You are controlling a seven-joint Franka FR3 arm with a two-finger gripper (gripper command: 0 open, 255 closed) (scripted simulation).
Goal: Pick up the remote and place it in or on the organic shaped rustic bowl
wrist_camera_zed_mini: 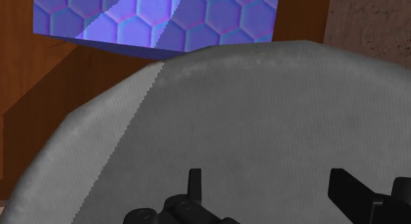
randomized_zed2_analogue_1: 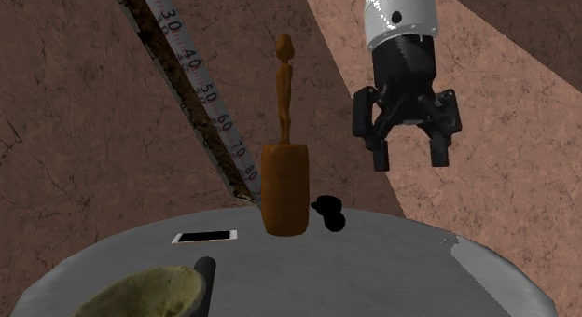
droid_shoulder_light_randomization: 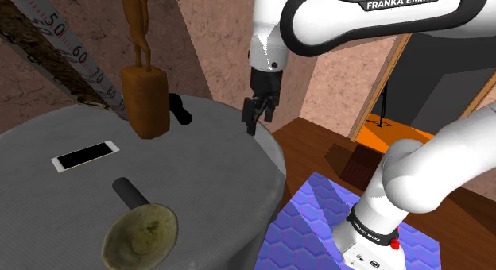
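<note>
Grey round table [droid_shoulder_light_randomization: 207, 173], with the task at its very start and nothing grasped or shifted. Black claw [droid_shoulder_light_randomization: 260, 113] hangs over the table's far right edge in the shoulder view, jaws spread wide and clasping nothing.

Remote [droid_shoulder_light_randomization: 86, 156]: a dark elongated object. Lies on the near part of the table, untouched and well apart from the claw. Olive-brown rustic bowl [droid_shoulder_light_randomization: 141, 233] sits nearer the camera, empty, with the remote [droid_shoulder_light_randomization: 127, 190] touching its far rim.

Left to do, judging from this: the reach across, the grasp, the lift, the carry and the setting down in the bowl.

Long axis of the remote runs diagonally in the shoulder view, right end nearer the camera. Impossible to tell which end is the front.
</note>
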